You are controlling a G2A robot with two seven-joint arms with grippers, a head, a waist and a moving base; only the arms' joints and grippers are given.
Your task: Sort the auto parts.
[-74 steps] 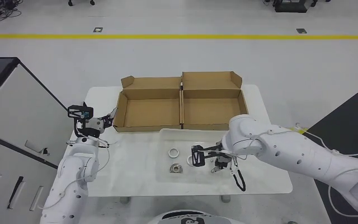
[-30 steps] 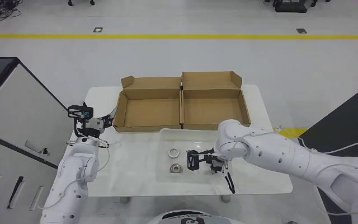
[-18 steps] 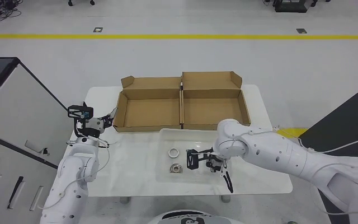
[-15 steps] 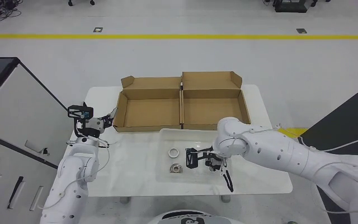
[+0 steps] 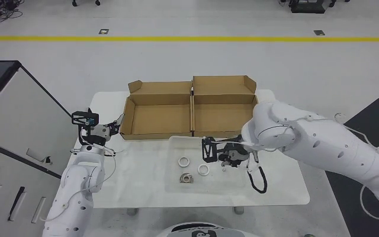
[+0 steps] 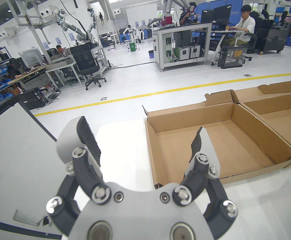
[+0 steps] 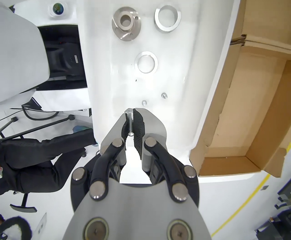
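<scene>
The white table (image 5: 142,178) carries two open cardboard boxes side by side along its far half, the left box (image 5: 160,121) and the right box (image 5: 225,117), touching along their shared wall. I see bare cardboard floors in both.

My right pincer (image 7: 133,113) hangs over the table just in front of the boxes, near where they meet. It is clamped on a threaded bolt (image 7: 130,122), which lies lengthwise between the ribbed pads. My left pincer (image 6: 140,123) sits off by the left box's outer corner with its fingers spread wide and nothing between them.

The loose parts lie in a shallow white tray in front of the boxes. A metal flange (image 7: 126,22) with a centre bore rests flat, with one metal ring (image 7: 167,17) just beside it. A second ring (image 7: 146,61) lies apart from those two, nearer the right pincer. Two small fasteners (image 7: 164,96) (image 7: 144,103) sit near each other just past its tips.
</scene>
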